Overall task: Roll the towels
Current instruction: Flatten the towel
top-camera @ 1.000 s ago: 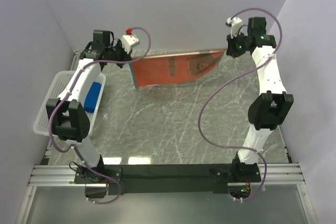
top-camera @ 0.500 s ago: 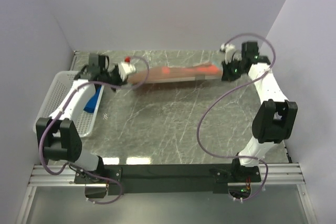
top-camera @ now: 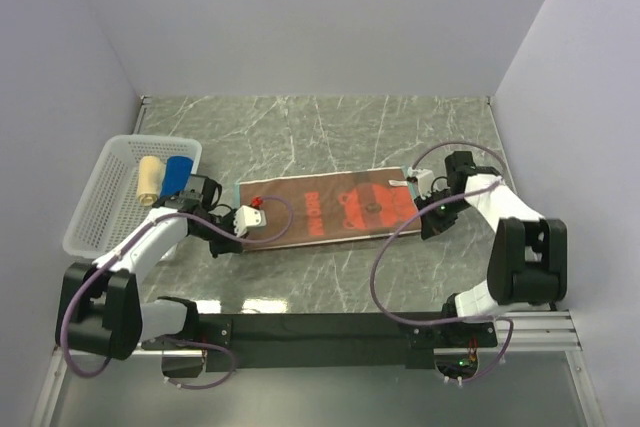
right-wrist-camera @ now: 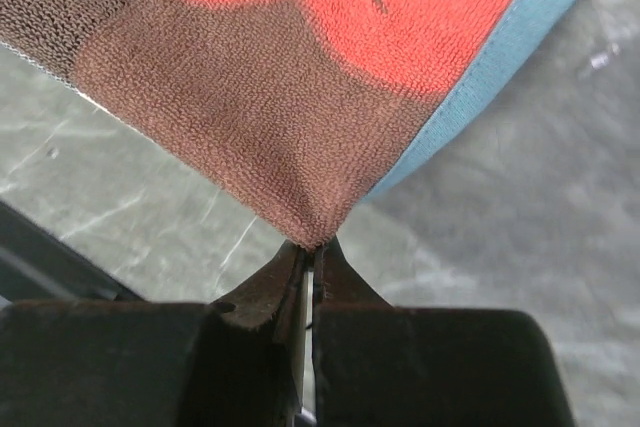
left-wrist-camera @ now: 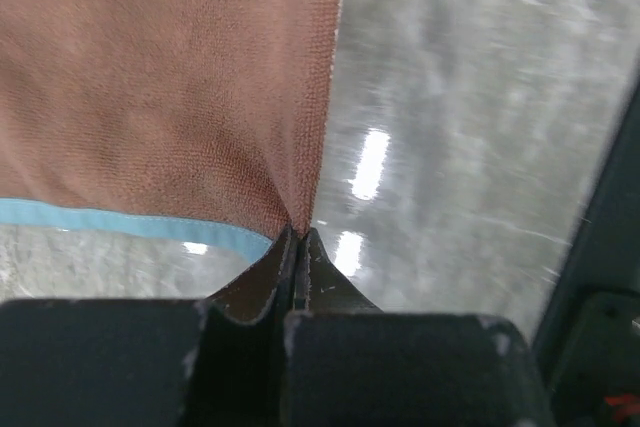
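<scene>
**Towel spread flat, roll not yet begun**

The grey marble-patterned worktop point(top-camera: 330, 137) carries the one towel being handled. The dark brown cloth towel with red-orange print and teal edging point(top-camera: 320, 212) lies stretched out flat, its long side running left to right just in front of the arm bases.

The white plastic lattice basket point(top-camera: 85, 232) sits at the left edge. Two finished rolls are held in it side by side: a beige towel roll point(top-camera: 150, 180) and a blue towel roll point(top-camera: 179, 176).

The near-left corner of the towel is pinched by the left gripper point(left-wrist-camera: 297, 237), fingers closed tight on the cloth. The near-right corner is pinched the same way by the right gripper point(right-wrist-camera: 312, 247). Both corners are low at the worktop; actual contact cannot be told.

The step in hand is judged to be the laying-out, with two towels apparently done and this one left. Next, both corners probably need to be released without dragging the cloth. One short end would then be re-gripped and turned over itself, kept even so the roll does not skew.
</scene>
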`<state>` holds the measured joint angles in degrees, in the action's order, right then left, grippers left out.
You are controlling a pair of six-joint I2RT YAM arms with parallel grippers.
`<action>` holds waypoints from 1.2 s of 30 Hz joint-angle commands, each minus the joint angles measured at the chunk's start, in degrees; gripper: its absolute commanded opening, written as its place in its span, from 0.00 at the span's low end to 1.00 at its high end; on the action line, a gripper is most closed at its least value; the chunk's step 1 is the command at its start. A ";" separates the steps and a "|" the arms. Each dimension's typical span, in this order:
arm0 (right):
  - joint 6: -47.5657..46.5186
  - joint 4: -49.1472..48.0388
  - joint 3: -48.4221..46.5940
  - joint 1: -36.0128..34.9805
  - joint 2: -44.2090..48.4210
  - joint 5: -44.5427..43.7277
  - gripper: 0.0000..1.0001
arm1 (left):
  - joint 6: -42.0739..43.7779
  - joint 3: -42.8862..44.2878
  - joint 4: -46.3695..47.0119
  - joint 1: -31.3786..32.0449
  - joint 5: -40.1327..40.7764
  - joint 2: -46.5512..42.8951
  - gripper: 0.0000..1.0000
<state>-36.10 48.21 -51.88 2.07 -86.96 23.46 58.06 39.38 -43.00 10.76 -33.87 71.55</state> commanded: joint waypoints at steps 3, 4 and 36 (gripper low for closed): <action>-3.54 6.19 1.16 0.48 8.99 -5.18 0.00 | 6.35 2.81 -14.54 -0.39 -0.93 -5.71 0.01; -3.54 7.07 1.08 0.48 9.96 -5.88 0.00 | 6.53 3.16 -15.78 -0.39 -1.29 -5.89 0.01; 10.78 4.78 -50.07 -1.80 -33.61 -9.13 0.46 | -24.84 33.92 6.09 -5.93 10.05 28.38 0.34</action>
<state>-27.99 52.88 -97.60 1.23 -118.06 17.61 38.48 70.06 -41.32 4.84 -26.72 99.04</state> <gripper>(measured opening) 0.447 0.341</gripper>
